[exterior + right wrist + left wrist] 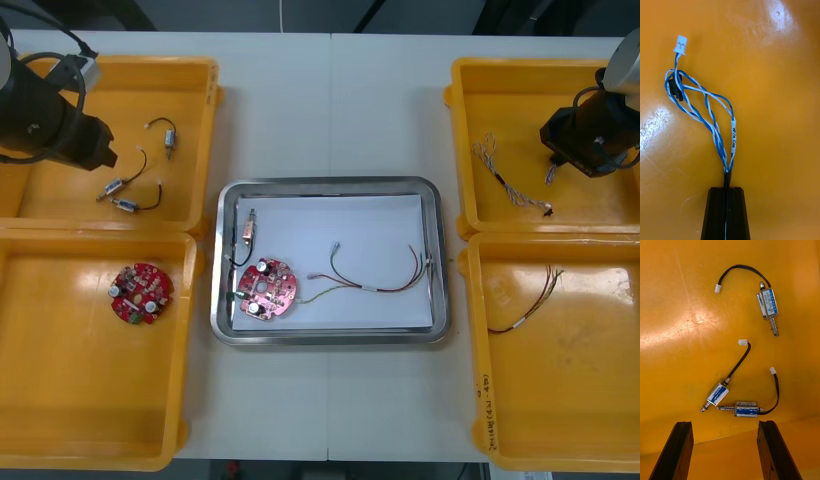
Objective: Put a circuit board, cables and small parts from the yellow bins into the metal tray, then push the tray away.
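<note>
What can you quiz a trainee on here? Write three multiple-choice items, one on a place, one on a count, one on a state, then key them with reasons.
1. Where does the circuit board outside the metal tray lie?
A. far right bin
B. near left bin
C. near right bin

2. How many small metal parts lie in the far left bin?
A. one
B. five
C. three

3. What is the right gripper doing?
A. shut on a twisted blue and white cable
B. open over a circuit board
C. shut on a small metal part

Key:
1 B: the front view shows the red board on that bin's floor.
2 C: three lie before the open left gripper.
3 A: its fingers meet with the cable's end pinched between them.
</note>
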